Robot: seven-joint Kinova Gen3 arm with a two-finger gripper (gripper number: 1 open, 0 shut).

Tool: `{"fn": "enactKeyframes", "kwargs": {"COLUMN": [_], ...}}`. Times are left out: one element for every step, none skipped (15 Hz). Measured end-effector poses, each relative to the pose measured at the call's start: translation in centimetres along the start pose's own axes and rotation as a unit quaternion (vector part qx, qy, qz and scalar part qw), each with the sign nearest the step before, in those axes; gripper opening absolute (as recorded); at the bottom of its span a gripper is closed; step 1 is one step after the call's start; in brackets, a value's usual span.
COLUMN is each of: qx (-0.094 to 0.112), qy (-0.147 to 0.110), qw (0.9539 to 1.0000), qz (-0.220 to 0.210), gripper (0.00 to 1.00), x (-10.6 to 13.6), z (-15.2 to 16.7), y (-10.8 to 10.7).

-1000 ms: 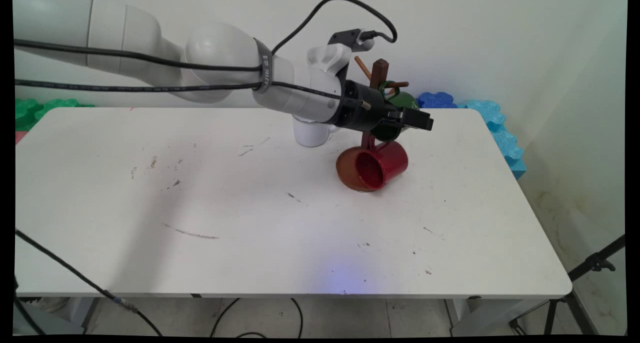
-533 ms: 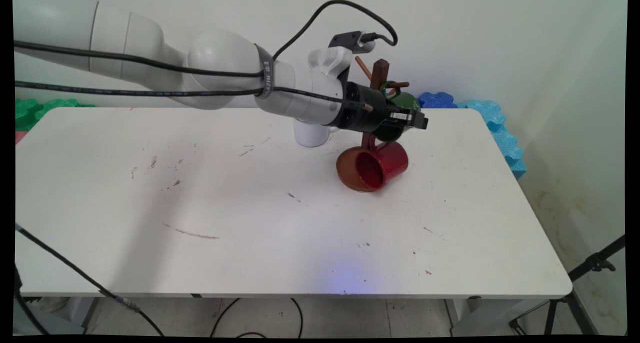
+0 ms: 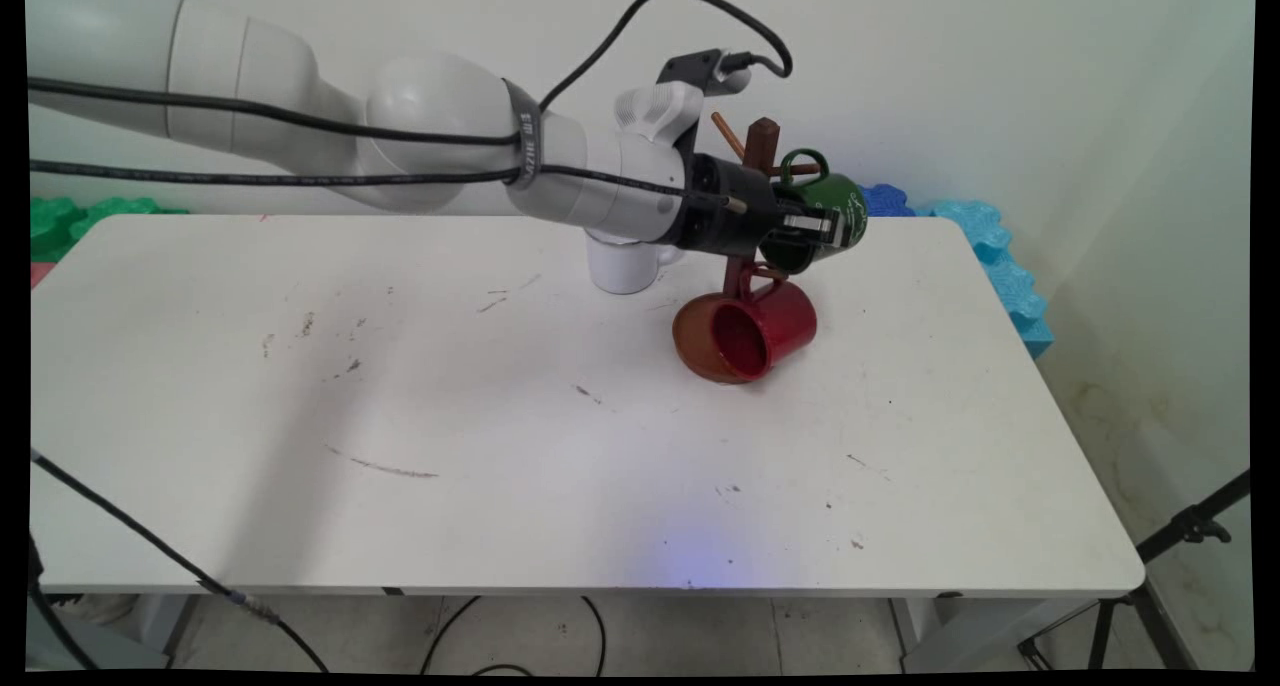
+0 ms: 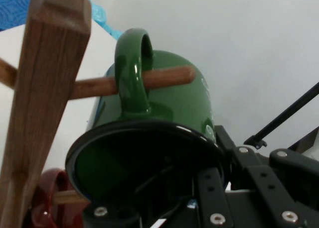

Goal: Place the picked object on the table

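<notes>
The gripper (image 3: 835, 228) holds the green mug (image 3: 835, 211) by its rim at the wooden rack (image 3: 760, 151).

One finger is inside the mug and one is outside. The mug's handle (image 4: 132, 68) is looped over a peg (image 4: 164, 77). A red mug (image 3: 765, 331) hangs lower on the rack. A white mug (image 3: 625, 264) stands on the surface (image 3: 500, 416) just beside it.

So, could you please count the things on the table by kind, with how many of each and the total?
Mugs: 3, namely the green mug gripped at its rim by the gripper, the red mug and the white mug
Wooden mug trees: 1, the wooden mug tree
Total: 4
</notes>
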Motion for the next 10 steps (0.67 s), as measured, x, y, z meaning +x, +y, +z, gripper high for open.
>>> {"fn": "enactKeyframes", "kwargs": {"qx": [-0.002,-0.004,-0.007,-0.009,-0.012,-0.016,-0.019,-0.023,-0.027,-0.031], "qy": [0.001,0.002,0.004,0.005,0.005,0.005,0.004,0.004,0.003,0.002], "qw": [1.0000,1.0000,1.0000,0.9999,0.9999,0.9998,0.9998,0.9997,0.9996,0.9994], "qz": [0.000,-0.001,-0.002,-0.003,-0.004,-0.006,-0.007,-0.009,-0.011,-0.012], "gripper": [0.00,0.00,0.00,0.00,0.00,0.00,0.00,0.00,0.00,0.00], "x": [0.2,0.4,0.7,1.0,1.3,1.6,1.8,2.1,2.3,2.5], "z": [-0.2,-0.3,-0.5,-0.7,-1.0,-1.3,-1.7,-2.1,-2.6,-3.0], "y": [0.1,0.2,0.4,0.6,0.8,1.1,1.3,1.7,2.0,2.3]}}
